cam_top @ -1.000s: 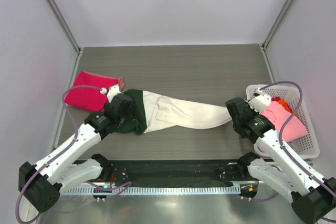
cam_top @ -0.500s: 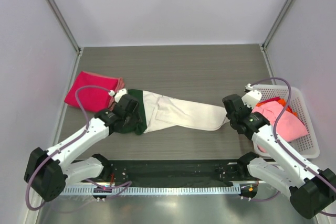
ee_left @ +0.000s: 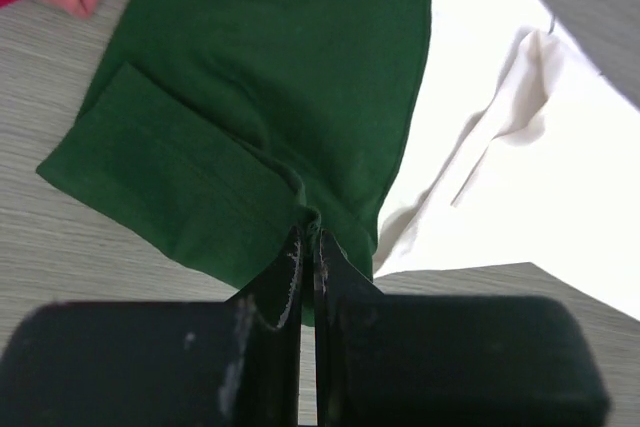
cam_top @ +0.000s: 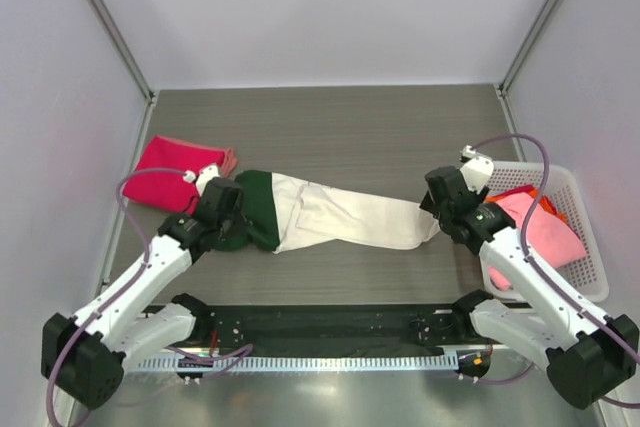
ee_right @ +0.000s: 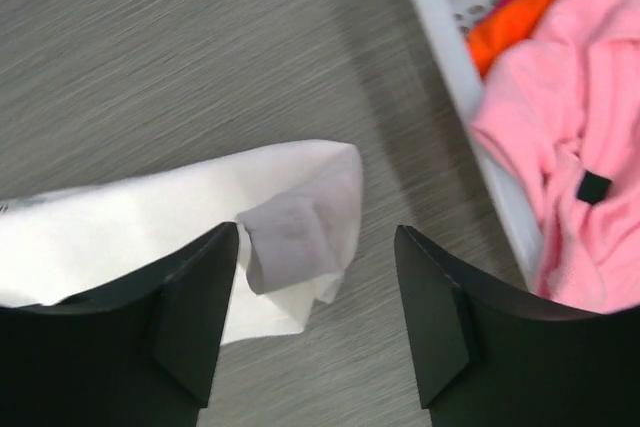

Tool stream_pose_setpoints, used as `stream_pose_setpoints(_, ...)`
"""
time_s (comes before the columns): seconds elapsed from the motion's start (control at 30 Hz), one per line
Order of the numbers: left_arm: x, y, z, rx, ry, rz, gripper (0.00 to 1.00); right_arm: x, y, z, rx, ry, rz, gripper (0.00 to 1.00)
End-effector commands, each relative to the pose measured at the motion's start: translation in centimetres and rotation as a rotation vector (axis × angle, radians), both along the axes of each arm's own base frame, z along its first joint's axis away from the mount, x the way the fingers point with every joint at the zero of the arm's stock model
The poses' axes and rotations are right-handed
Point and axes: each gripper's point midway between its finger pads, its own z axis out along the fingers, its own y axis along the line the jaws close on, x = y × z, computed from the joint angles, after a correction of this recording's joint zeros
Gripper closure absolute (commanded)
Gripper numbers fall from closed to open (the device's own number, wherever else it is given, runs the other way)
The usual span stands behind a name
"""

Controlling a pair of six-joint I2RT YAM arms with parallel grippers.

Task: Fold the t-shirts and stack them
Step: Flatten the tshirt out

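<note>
The cream-white t-shirt (cam_top: 350, 215) lies stretched across the table, its dark green sleeve (cam_top: 258, 209) at the left end. My left gripper (cam_top: 232, 227) is shut on that sleeve. In the left wrist view the closed fingertips (ee_left: 307, 234) pinch a fold of the green sleeve (ee_left: 250, 97). My right gripper (cam_top: 436, 221) stands open over the shirt's right end. Its jaws (ee_right: 315, 237) straddle the loose white corner (ee_right: 300, 197) without holding it. A folded magenta-red t-shirt (cam_top: 175, 169) lies at the left. A pink t-shirt (cam_top: 545, 232) sits in the basket.
The white lattice basket (cam_top: 590, 282) stands at the right table edge, close beside my right arm; its rim (ee_right: 450, 67) and an orange cloth (ee_right: 500, 27) show in the right wrist view. The enclosure walls border the table on both sides and at the back.
My left gripper has closed on the green sleeve. My right gripper has let go of the shirt's right end and opened, and the arm has shifted a little.
</note>
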Motion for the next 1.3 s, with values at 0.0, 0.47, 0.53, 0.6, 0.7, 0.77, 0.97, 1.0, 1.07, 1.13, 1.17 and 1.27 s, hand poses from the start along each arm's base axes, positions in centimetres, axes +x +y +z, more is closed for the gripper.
stream_pose_setpoints(0.0,-1.1,1.2,-0.3,0.006,-0.006,0.005,1.00,1.2,5.1,2.2,0.030,-0.011,0.274,0.33)
stream_pose_setpoints(0.47,-2.1,1.6,-3.7,-0.018,0.035,0.072,1.00,0.1,29.5,-1.5,0.068,0.083,0.797,0.52)
stream_pose_setpoints(0.53,-2.1,1.5,-4.0,-0.026,0.030,0.066,1.00,0.7,31.4,-3.0,0.045,0.105,0.805,0.52)
stream_pose_setpoints(0.6,-2.1,1.6,-4.0,-0.029,0.024,0.064,1.00,0.7,32.8,-3.8,0.034,0.117,0.818,0.52)
stream_pose_setpoints(0.7,-2.2,1.6,-4.1,-0.028,0.018,0.065,1.00,1.1,34.7,-4.9,0.025,0.132,0.827,0.52)
stream_pose_setpoints(0.77,-2.3,1.7,-4.3,-0.028,0.019,0.065,1.00,1.4,35.6,-5.4,0.023,0.136,0.828,0.52)
stream_pose_setpoints(0.97,-2.3,1.6,-4.3,-0.029,0.014,0.058,1.00,2.0,36.7,-6.6,0.013,0.149,0.829,0.52)
stream_pose_setpoints(1.0,-2.3,1.6,-4.2,-0.034,0.016,0.056,1.00,2.0,36.7,-7.3,0.001,0.160,0.827,0.52)
stream_pose_setpoints(1.07,-2.3,1.5,-4.2,-0.040,0.014,0.052,1.00,2.4,36.4,-7.7,-0.018,0.159,0.802,0.52)
stream_pose_setpoints(1.13,-2.4,1.4,-4.2,-0.045,0.013,0.049,1.00,2.5,36.0,-8.3,-0.032,0.166,0.787,0.52)
stream_pose_setpoints(1.17,-2.4,1.4,-4.1,-0.046,0.012,0.049,1.00,2.5,35.8,-8.5,-0.043,0.163,0.779,0.52)
stream_pose_setpoints(1.27,-2.4,1.4,-3.9,-0.050,0.004,0.049,1.00,2.7,35.5,-9.3,-0.066,0.177,0.759,0.54)
